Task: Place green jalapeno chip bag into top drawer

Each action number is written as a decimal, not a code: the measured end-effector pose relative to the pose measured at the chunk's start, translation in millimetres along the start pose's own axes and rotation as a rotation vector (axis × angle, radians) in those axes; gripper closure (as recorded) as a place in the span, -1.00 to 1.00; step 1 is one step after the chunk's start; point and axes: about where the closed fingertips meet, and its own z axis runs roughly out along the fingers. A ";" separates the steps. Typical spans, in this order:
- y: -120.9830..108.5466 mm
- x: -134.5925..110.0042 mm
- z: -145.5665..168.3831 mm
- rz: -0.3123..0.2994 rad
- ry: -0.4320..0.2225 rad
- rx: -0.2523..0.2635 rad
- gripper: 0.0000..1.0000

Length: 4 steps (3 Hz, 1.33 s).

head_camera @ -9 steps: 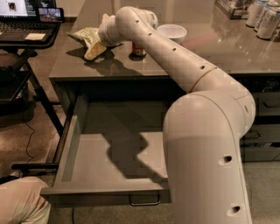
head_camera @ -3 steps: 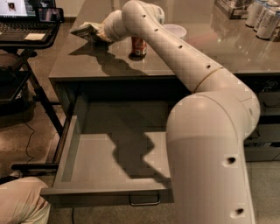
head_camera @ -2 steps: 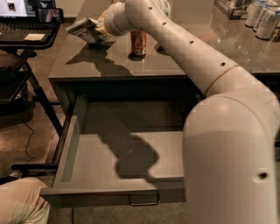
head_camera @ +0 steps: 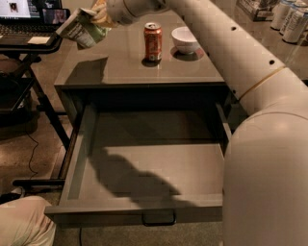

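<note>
The white arm (head_camera: 250, 72) was stretched over the tabletop (head_camera: 120, 62), under which the drawer (head_camera: 144, 214) was pulled open. The chip bag (head_camera: 79, 29) was held in the air above the tabletop's near left corner, clamped by the tool (head_camera: 99, 13). A soda can (head_camera: 153, 42) was stood beside a bowl (head_camera: 185, 39).

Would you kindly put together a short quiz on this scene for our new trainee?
1. True or false: the green jalapeno chip bag lies inside the top drawer.
2. What stands on the table next to the orange soda can? A) a white bowl B) a mug C) a plate
3. Fill in: the top drawer is pulled ___.
Key: 1 false; the gripper, shut on the bag, holds it in the air near the table's left edge. 2 A. 3 open.
</note>
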 end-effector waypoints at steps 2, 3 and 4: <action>21.9 3.1 2.0 -0.011 0.009 -0.082 1.00; 29.3 -11.7 -3.6 -0.009 -0.040 -0.112 1.00; 50.5 -41.8 -30.4 -0.009 -0.095 -0.188 1.00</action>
